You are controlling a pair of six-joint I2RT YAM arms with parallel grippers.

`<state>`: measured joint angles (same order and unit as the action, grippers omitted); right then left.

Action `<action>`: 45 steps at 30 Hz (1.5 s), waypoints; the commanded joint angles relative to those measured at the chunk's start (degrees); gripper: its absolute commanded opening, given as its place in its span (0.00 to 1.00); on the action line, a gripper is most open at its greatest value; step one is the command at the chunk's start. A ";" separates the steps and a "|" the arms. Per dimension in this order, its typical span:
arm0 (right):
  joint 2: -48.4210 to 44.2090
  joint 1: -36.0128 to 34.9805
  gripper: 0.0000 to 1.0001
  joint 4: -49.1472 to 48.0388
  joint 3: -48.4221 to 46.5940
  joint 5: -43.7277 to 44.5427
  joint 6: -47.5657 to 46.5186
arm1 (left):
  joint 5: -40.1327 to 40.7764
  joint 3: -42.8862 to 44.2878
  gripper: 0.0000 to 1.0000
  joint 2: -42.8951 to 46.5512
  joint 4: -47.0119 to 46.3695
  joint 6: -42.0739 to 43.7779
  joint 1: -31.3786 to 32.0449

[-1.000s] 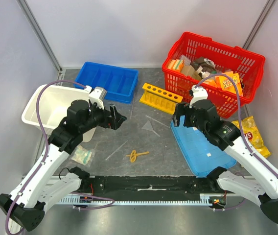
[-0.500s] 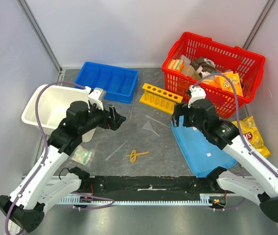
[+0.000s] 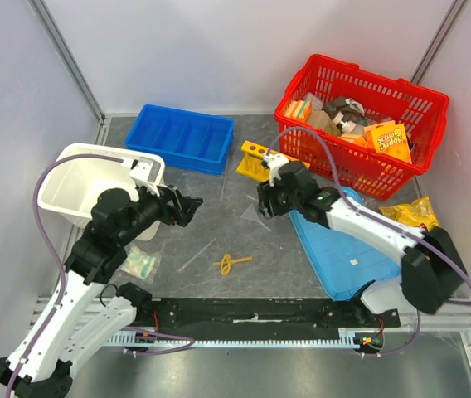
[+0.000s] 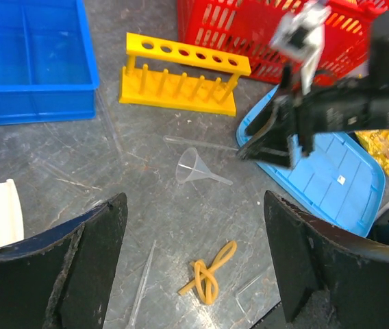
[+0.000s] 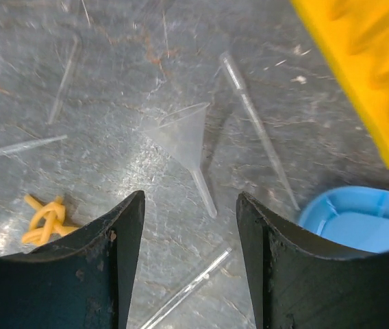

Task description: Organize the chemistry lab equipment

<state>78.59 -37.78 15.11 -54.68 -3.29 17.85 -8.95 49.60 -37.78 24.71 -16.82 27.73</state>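
My right fingers (image 5: pixel 119 240) hover apart over the clear funnel (image 5: pixel 181 133) mid-tabletop, just near of the yellow rack (image 3: pixel 256 159). I'd centre on the cone, drop straight and close gently so it doesn't skid. My left fingers (image 4: pixel 85 260) are apart and empty. I count one funnel, one rack, one rubber band (image 5: pixel 44 219), five thin tubes (image 5: pixel 256 130) and one small bag (image 3: pixel 140 264).

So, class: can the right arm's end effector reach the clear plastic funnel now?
Probably yes: the open right end effector hovers directly over the clear plastic funnel, with nothing between.
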 commanded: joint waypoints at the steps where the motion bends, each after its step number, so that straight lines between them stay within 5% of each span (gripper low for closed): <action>1: 8.23 -2.91 0.65 -4.05 -5.86 -0.15 -1.68 | 3.94 -1.17 0.86 2.79 -4.05 2.05 0.05; 27: 20.38 -5.29 0.40 -13.79 3.60 2.94 -11.43 | -0.28 -1.62 0.76 2.45 -3.97 3.20 0.13; 35: 13.45 -6.16 0.11 -20.73 8.79 2.94 -11.61 | -0.72 -1.36 0.70 0.61 -4.06 1.97 0.22; 45: -4.30 -8.80 0.09 -28.12 15.29 -12.43 -10.11 | -11.06 5.14 0.63 -9.58 1.22 -1.46 -0.04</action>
<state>80.99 -44.95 -6.22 -41.25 -7.11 7.29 -12.38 50.68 -44.80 24.86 -15.88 27.73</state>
